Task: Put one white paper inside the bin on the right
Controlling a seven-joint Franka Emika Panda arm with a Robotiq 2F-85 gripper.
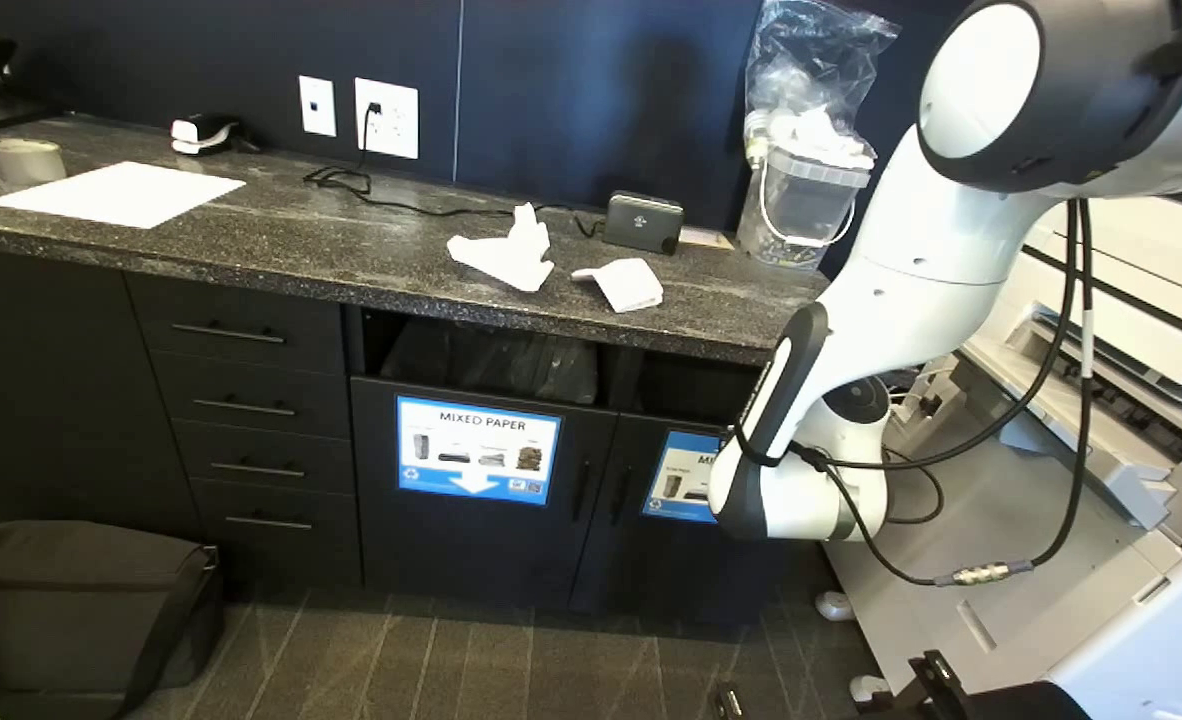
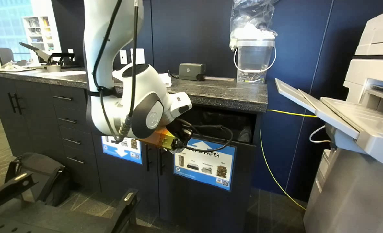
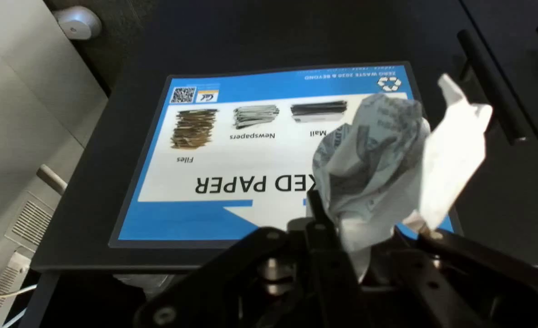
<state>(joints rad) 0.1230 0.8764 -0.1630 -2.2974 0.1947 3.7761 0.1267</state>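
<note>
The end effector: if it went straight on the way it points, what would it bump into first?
Probably the MIXED PAPER sign on the cabinet door, with the crumpled paper held by the end effector touching first. The wrist view shows the sign beyond it, but depth is unclear.
</note>
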